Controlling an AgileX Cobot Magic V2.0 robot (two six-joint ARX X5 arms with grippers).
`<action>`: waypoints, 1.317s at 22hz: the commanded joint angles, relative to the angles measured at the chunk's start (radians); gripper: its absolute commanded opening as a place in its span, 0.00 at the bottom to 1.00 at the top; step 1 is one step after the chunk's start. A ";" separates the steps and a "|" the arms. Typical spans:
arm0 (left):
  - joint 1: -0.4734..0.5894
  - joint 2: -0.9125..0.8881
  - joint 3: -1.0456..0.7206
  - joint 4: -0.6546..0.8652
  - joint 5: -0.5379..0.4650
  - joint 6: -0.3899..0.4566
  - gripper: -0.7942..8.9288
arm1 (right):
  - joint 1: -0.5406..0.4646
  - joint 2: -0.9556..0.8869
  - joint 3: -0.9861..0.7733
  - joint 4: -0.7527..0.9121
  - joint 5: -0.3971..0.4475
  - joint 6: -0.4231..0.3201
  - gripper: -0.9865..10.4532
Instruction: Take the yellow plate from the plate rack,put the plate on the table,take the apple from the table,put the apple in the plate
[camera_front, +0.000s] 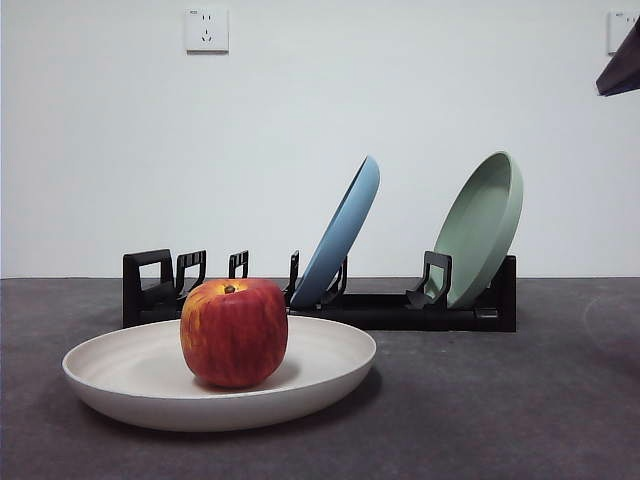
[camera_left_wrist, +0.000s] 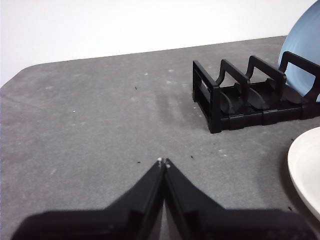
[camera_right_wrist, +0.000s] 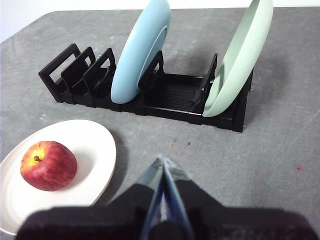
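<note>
The yellow plate (camera_front: 150, 375) lies flat on the table (camera_front: 500, 400) in front of the plate rack (camera_front: 400, 308). The red apple (camera_front: 233, 332) stands upright in the plate. The right wrist view shows the same apple (camera_right_wrist: 48, 165) in the plate (camera_right_wrist: 95, 150). My right gripper (camera_right_wrist: 164, 162) is shut and empty, above the table, apart from the plate. My left gripper (camera_left_wrist: 163, 162) is shut and empty over bare table beside the rack's end (camera_left_wrist: 215, 100); the plate's rim (camera_left_wrist: 305, 170) shows at that view's edge.
A light blue plate (camera_front: 345, 230) and a sage green plate (camera_front: 485, 225) lean in the rack. A dark arm tip (camera_front: 622, 65) shows at the top right corner. A white wall with a socket (camera_front: 206, 30) stands behind the table.
</note>
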 joint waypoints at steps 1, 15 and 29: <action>0.003 -0.002 -0.014 0.002 0.005 0.000 0.08 | 0.000 -0.009 -0.006 -0.003 0.006 -0.019 0.09; 0.003 -0.002 -0.014 0.002 0.005 0.000 0.08 | -0.553 -0.483 -0.259 0.144 -0.184 -0.270 0.09; 0.003 -0.002 -0.014 0.002 0.005 0.000 0.08 | -0.552 -0.528 -0.514 0.198 -0.182 -0.140 0.09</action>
